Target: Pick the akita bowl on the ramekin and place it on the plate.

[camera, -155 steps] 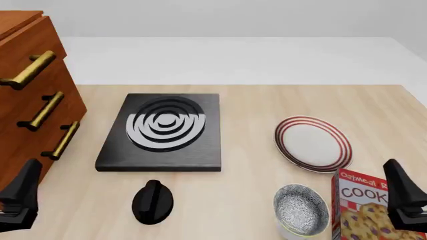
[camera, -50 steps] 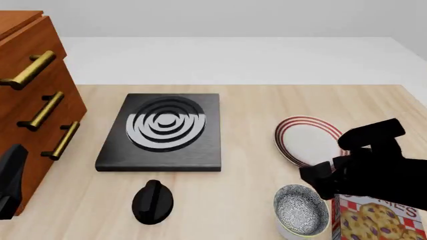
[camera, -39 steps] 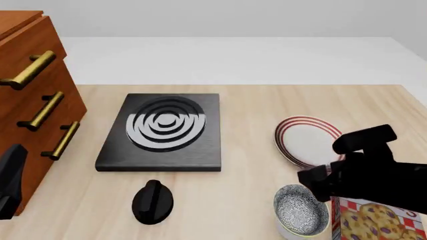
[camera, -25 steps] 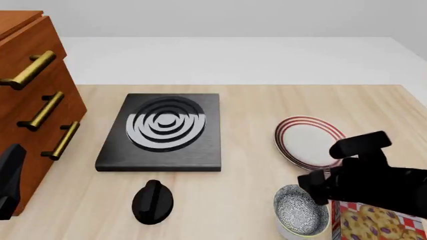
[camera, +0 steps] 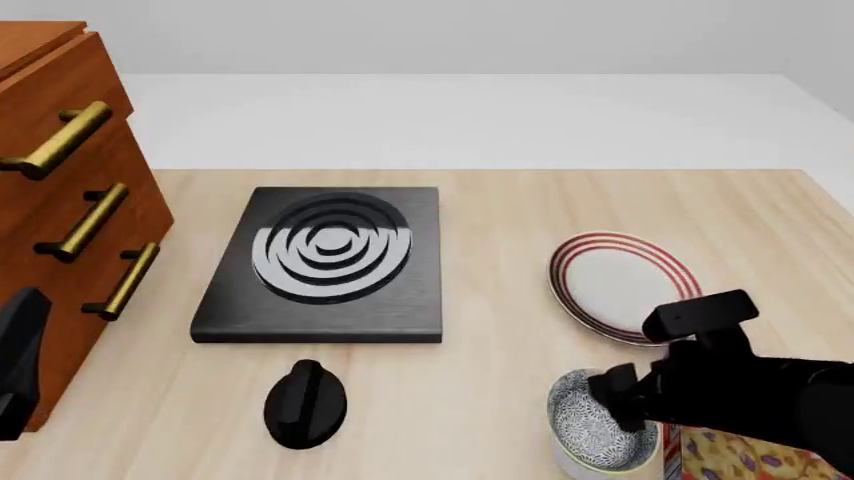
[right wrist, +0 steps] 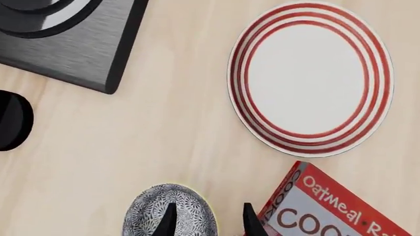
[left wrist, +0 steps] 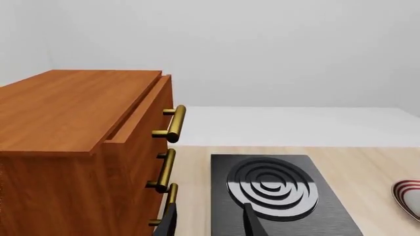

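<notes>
At the far left stands the wooden drawer cabinet [camera: 67, 170], and your left hand [camera: 19, 362] waits just beside its lower corner, low and away from the work. In the left wrist view its two fingers are apart with nothing between them. I judge it is parked there so that it does not disturb the right arm.

In the middle of the surface [camera: 494, 330] lies the black stove plate [camera: 324, 262], and near it, on your side, the black knob [camera: 306, 402]. Neither belongs to the task.

To the right, the akita bowl [camera: 594, 428] sits on the ramekin [camera: 587, 466], of which only a white edge shows under the bowl. Your right hand [camera: 625, 398] is over the bowl's right rim. In the right wrist view the fingers [right wrist: 169, 220] are spread; one fingertip is over the inside of the bowl and the other outside the rim, so they stand astride the wall and do not hold it yet. This looks like the right way to pinch a thin rim.

The plate [camera: 623, 287] lies bare just beyond the bowl. The cookie box [right wrist: 335, 206] stands close by the bowl, so lift straight up first. The front view shows the fingertips too, at the bowl's right rim.
</notes>
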Tool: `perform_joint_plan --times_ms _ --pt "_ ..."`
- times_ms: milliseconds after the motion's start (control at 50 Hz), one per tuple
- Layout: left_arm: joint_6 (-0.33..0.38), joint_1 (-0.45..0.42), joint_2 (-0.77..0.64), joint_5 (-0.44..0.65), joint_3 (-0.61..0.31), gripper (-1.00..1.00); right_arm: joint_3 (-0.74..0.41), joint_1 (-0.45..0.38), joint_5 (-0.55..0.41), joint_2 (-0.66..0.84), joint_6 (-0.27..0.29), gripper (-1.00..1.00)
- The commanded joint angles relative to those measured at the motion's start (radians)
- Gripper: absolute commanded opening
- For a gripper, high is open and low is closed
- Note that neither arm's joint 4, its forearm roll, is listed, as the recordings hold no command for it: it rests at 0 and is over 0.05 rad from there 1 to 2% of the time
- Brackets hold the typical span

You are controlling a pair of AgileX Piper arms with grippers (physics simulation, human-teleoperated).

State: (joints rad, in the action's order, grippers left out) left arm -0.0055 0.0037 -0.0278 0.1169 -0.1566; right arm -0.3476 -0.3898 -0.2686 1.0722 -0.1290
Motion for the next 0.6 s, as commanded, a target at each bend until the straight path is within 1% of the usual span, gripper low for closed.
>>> perform_joint_plan --times_ms 20,180,340,400,600 --pt "-0.002 0.002 0.001 -0.001 0.000 1.00 0.027 -0.011 0.043 0.044 -0.018 1.00" --pt "-0.002 0.000 0.003 0.000 0.001 1.00 0.040 -0.020 0.056 0.052 -0.034 1.00" --pt "-0.002 0.001 0.007 -0.008 0.012 1.00 0.038 -0.025 0.062 0.063 -0.035 1.00" --pt "-0.003 0.001 0.004 0.000 0.000 1.00 0.035 -0.024 0.059 0.060 -0.033 1.00" --pt "-0.003 0.001 0.001 -0.001 -0.001 1.00 0.045 -0.036 0.086 0.087 -0.052 1.00"
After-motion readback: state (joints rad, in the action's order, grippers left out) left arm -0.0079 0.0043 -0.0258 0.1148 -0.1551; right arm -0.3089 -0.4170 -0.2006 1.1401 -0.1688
